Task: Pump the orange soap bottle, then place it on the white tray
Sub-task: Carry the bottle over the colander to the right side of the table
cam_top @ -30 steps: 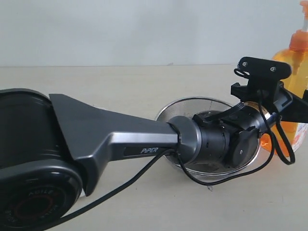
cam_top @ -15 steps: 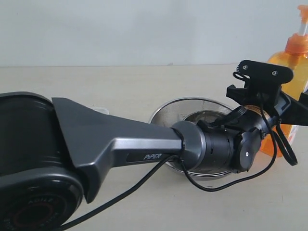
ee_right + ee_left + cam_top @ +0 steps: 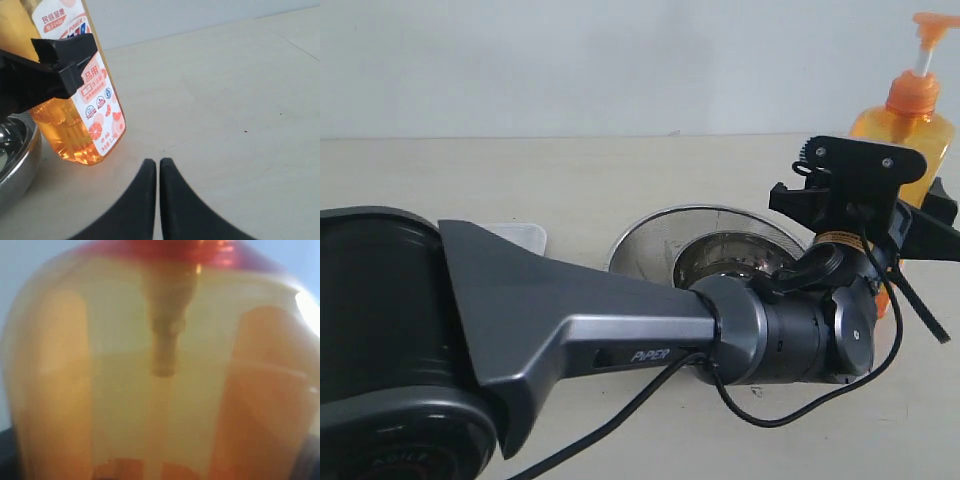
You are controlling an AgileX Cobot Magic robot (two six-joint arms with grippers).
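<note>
Exterior, left arm: big and dark across the foreground, reaching right past the steel strainer (image 3: 705, 235).
Exterior, left gripper (image 3: 912, 212): jaws clamped on the orange soap bottle (image 3: 905, 125), gripping its body.
Exterior, bottle: far right, pump head (image 3: 928, 22) up top on its white stem.
Exterior, white tray (image 3: 520, 236): just a corner peeks out behind the arm, well apart from the bottle, with the strainer between them.
Left wrist, bottle: fills the frame, a blurred orange, dip tube (image 3: 164, 340) hanging down the middle.
Right wrist, right gripper (image 3: 158, 167): jaws pressed together, nothing in them, over bare counter (image 3: 235, 100).
Right wrist, bottle: tilted, label showing, a black finger (image 3: 62, 62) across it. Whether the base touches the counter, I cannot tell.
Right wrist, steel bowl (image 3: 15, 150): just beside the bottle.
</note>
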